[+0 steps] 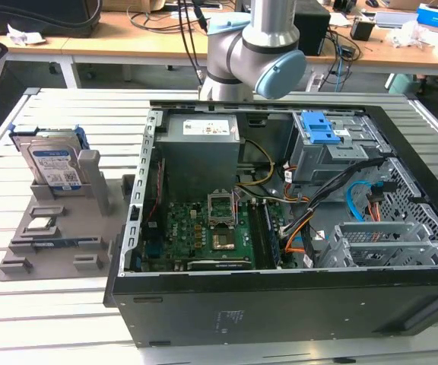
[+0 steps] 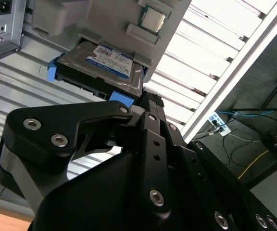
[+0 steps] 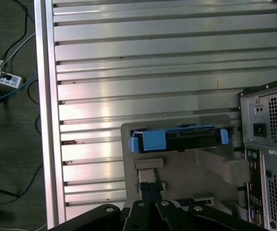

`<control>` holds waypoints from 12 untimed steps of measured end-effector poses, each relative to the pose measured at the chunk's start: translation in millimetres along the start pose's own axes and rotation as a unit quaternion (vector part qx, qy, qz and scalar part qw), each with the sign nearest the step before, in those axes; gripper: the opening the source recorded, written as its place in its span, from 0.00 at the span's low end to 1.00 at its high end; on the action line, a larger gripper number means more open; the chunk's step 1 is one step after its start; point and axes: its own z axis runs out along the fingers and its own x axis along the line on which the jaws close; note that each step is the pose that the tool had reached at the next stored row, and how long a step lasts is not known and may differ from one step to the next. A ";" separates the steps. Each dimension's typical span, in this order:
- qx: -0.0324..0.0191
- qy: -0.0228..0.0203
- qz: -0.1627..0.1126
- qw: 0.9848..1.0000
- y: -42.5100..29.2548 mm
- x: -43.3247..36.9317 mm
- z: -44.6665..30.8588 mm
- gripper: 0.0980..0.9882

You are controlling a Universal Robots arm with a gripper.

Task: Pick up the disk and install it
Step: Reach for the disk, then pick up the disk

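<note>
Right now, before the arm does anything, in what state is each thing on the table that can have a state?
disk: standing tilted in the grey holder, outside the computer case, not gripped.
computer case: lying on its side, side panel off, inside open.
gripper: shut, holding nothing.
chip: lying flat on the grey holder.

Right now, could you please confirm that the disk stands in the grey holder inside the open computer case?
Not inside: the disk stands in the grey holder on the slatted table beside the open computer case, at the exterior view's left.
</note>
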 end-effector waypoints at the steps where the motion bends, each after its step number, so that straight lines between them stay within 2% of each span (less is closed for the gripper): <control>1: 0.000 0.000 0.000 1.000 0.1 0.0 0.0 0.01; 8: 0.000 0.000 0.000 1.000 0.2 0.0 0.0 0.01; 12: -0.001 0.001 -0.033 0.999 0.3 0.0 0.0 0.01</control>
